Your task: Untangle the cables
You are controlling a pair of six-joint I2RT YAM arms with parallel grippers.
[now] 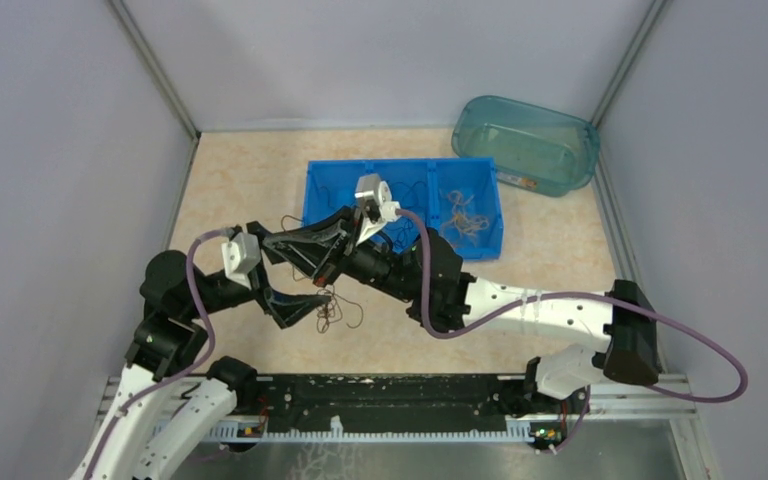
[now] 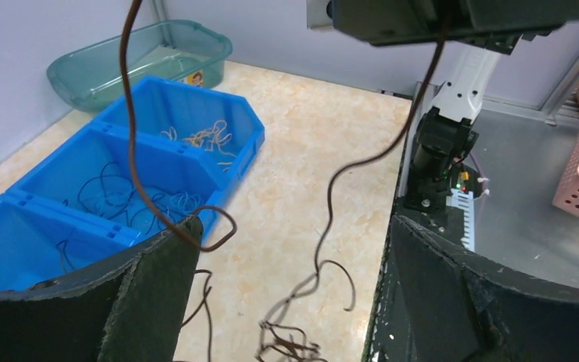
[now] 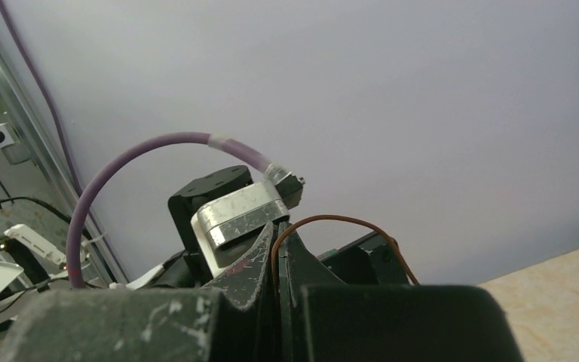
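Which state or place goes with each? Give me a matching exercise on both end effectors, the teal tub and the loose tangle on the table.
1 left end effector
2 right end effector
3 teal tub
4 loose tangle

A shut on a brown cable
B far right table corner
C open
D table, near side of blue bin

Pairs: 1-C, 2-A, 3-B, 4-D

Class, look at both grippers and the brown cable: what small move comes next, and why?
Probably close the left gripper on the brown cable hanging, it seems, between its open jaws: the right gripper, shut, holds it raised, its lower end trailing into the tangle.
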